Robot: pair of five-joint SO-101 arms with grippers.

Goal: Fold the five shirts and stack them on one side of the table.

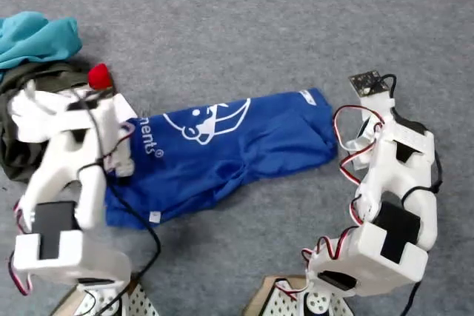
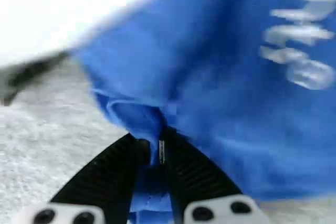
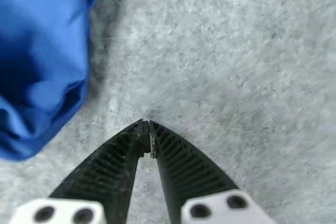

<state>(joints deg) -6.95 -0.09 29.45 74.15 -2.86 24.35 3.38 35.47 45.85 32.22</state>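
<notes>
- Where the royal-blue cotton shirt with white chest print (image 1: 237, 146) lies on the grey felt table (image 1: 259, 27), its long axis runs slantwise, from a near end by the left arm to a far end by the right arm; it is rumpled, partly doubled over and not yet stacked
- Left gripper (image 2: 160, 150): jaws closed to a sliver on a pinched fold at the blue shirt's edge, with cloth bunched between the black ribbed fingers (image 2: 113, 174)
- Right gripper (image 3: 147, 129): jaws closed tip to tip, holding nothing, over bare table just beside the shirt's rounded far end and not touching it
- Judgement: the left arm holds one end and the right arm is the nearer to the free end, so the coming fold depends on the left gripper carrying its held end over toward the right
- Crumpled teal shirt (image 1: 37, 35) and dark olive shirt (image 1: 18, 149) are heaped at the table's left side, beyond the left arm
</notes>
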